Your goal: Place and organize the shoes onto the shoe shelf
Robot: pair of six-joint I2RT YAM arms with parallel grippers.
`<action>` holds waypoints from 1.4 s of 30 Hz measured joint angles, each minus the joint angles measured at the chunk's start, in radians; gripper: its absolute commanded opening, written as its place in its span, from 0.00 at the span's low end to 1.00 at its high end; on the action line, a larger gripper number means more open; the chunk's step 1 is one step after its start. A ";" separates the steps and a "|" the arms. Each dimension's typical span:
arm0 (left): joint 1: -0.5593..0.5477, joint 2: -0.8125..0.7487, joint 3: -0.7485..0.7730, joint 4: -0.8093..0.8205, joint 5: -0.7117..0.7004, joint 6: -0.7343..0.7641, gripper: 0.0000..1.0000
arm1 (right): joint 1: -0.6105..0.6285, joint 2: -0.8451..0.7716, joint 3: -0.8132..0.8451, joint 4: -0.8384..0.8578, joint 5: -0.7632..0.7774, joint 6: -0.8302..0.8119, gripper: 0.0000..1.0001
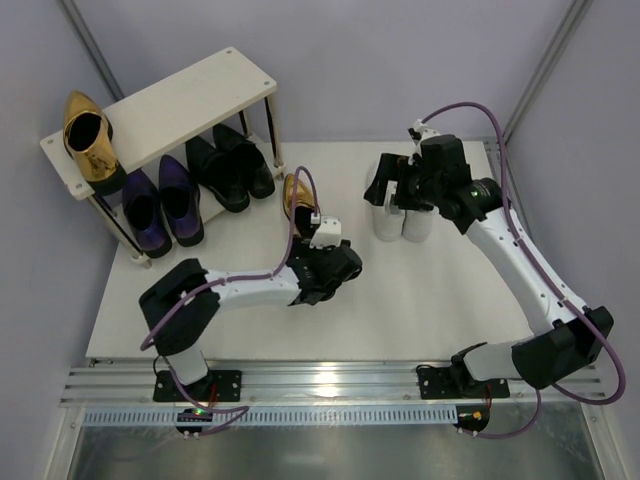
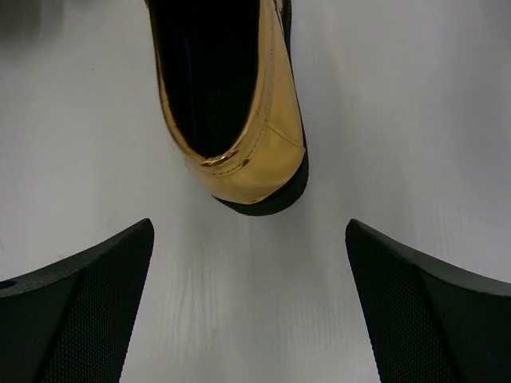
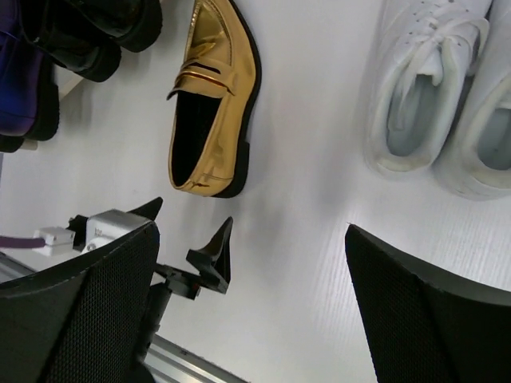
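Observation:
One gold loafer (image 1: 297, 193) lies on the white table just right of the shoe shelf (image 1: 170, 105); its heel fills the left wrist view (image 2: 239, 120). My left gripper (image 1: 312, 232) is open and empty, its fingers (image 2: 80, 303) spread just behind that heel, not touching it. The other gold loafer (image 1: 90, 140) sits on the shelf's top board at its left end. Purple shoes (image 1: 160, 205) and black shoes (image 1: 230, 165) stand on the lower tier. My right gripper (image 1: 395, 190) is open and empty above the white sneakers (image 1: 403, 222).
The right wrist view shows the gold loafer (image 3: 211, 112), the white sneakers (image 3: 423, 88) side by side, black shoes (image 3: 104, 32), and my left gripper (image 3: 188, 227) below the loafer. Grey walls enclose the table; a metal rail (image 1: 330, 385) runs along its near edge.

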 measured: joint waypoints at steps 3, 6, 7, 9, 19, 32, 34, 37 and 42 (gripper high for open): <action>0.006 0.097 0.059 0.010 -0.024 -0.037 1.00 | -0.021 -0.042 -0.043 -0.029 0.010 -0.029 0.98; 0.023 0.143 0.087 0.042 -0.031 -0.068 1.00 | -0.036 -0.069 -0.066 -0.048 0.011 -0.051 0.97; 0.032 0.150 0.089 0.051 -0.036 -0.076 1.00 | -0.039 -0.077 -0.072 -0.054 0.012 -0.055 0.97; 0.053 0.158 0.089 0.070 -0.044 -0.092 0.98 | -0.049 -0.095 -0.085 -0.068 0.014 -0.070 0.98; 0.155 0.240 0.142 0.132 -0.078 -0.138 0.88 | -0.080 -0.155 -0.121 -0.119 0.035 -0.104 0.97; 0.205 0.323 0.209 0.171 -0.020 -0.114 0.00 | -0.082 -0.183 -0.121 -0.157 0.067 -0.119 0.98; 0.204 0.320 0.209 0.178 -0.023 -0.108 0.00 | -0.085 -0.185 -0.121 -0.157 0.066 -0.119 0.98; 0.205 0.304 0.192 0.190 -0.018 -0.082 0.00 | -0.090 -0.187 -0.124 -0.156 0.066 -0.119 0.98; 0.198 0.259 0.154 0.206 0.029 -0.018 0.00 | -0.100 -0.187 -0.127 -0.158 0.077 -0.118 0.98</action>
